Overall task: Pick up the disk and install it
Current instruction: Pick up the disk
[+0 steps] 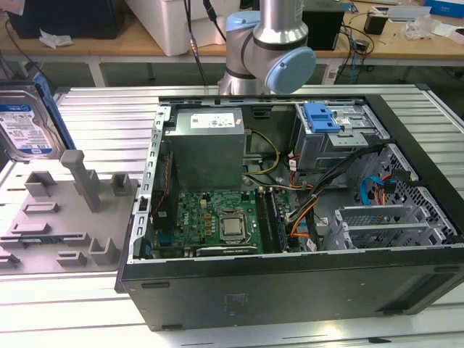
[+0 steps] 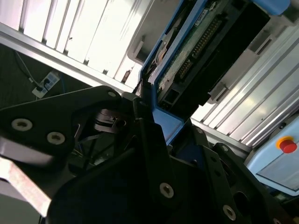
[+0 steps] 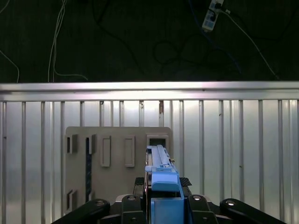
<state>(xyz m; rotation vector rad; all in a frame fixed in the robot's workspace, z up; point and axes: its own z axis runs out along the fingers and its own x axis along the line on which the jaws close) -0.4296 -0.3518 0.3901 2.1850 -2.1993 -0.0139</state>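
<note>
- One black computer case (image 1: 290, 290) lies open on its side on the slatted metal table (image 1: 72, 312), filling the lower middle and right of the exterior view, closest to the camera.
- Just inside, the green motherboard (image 1: 217, 217) sits lower centre of the frame.
- Lower left of that frame, right beside the case, is a grey slotted tray (image 1: 58, 217) with posts sticking up.
- Behind the tray, hard against the upper left edge of the frame, the disk (image 1: 29, 127) stands on edge with its white-and-blue label facing the camera.
- The gripper (image 3: 166, 207) is clamped on the disk (image 3: 161, 161): in both wrist views the blue carrier sits pinched between the black fingers (image 2: 152, 140), with the circuit-board side (image 2: 205, 42) showing in the second.
- The first wrist view has the grey tray (image 3: 117, 154) right below the disk. Can't tell if they touch.
- Further back in the case: the grey power supply (image 1: 206, 148) upper centre, and the silver drive cage (image 1: 341, 138) with its blue clip (image 1: 322, 119) upper right.
- Behind the case, the arm (image 1: 275, 43) rises at top centre, with a cluttered workbench (image 1: 399, 36) along the top.
</note>
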